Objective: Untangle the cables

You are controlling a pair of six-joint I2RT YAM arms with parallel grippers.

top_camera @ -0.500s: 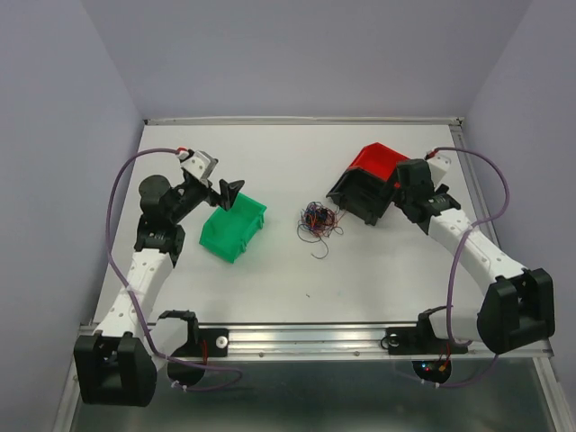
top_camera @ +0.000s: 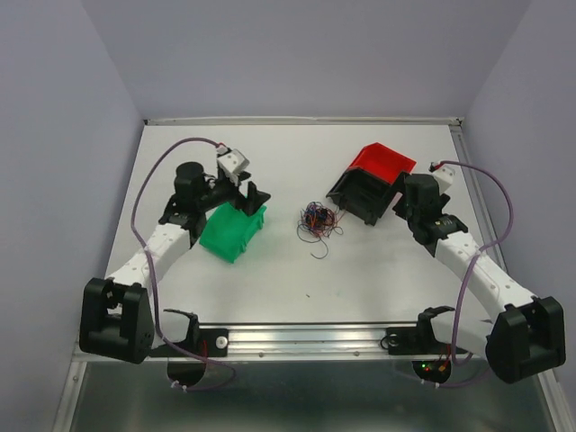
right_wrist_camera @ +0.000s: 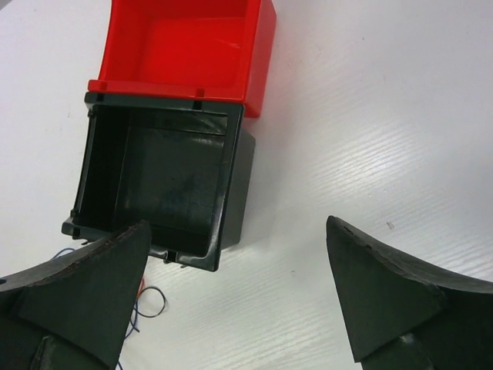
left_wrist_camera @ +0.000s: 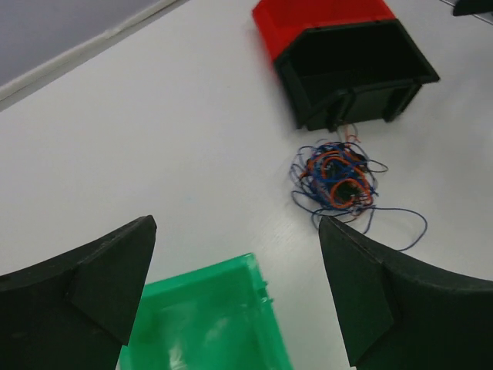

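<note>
Cables (top_camera: 317, 220) lie tangled between green bin (top_camera: 229, 232) and black bin (top_camera: 360, 193); left gripper (left_wrist_camera: 235, 270) and right gripper (right_wrist_camera: 237, 266) both have jaws apart.

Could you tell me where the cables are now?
Top view: the tangle of thin black, red and blue cables lies mid-table, between the green plastic bin on its left and the black plastic bin.

Left arm (top_camera: 148, 252), right arm (top_camera: 477, 270): white link shells, black joint housings. Base blocks (top_camera: 112, 319): black, one per arm. Purple hose (top_camera: 144, 211): thin, one looping along each arm. Left pincer (left_wrist_camera: 236, 223), right pincer (right_wrist_camera: 236, 225): two matte black wedge-shaped fingers (left_wrist_camera: 85, 285) apiece.
</note>
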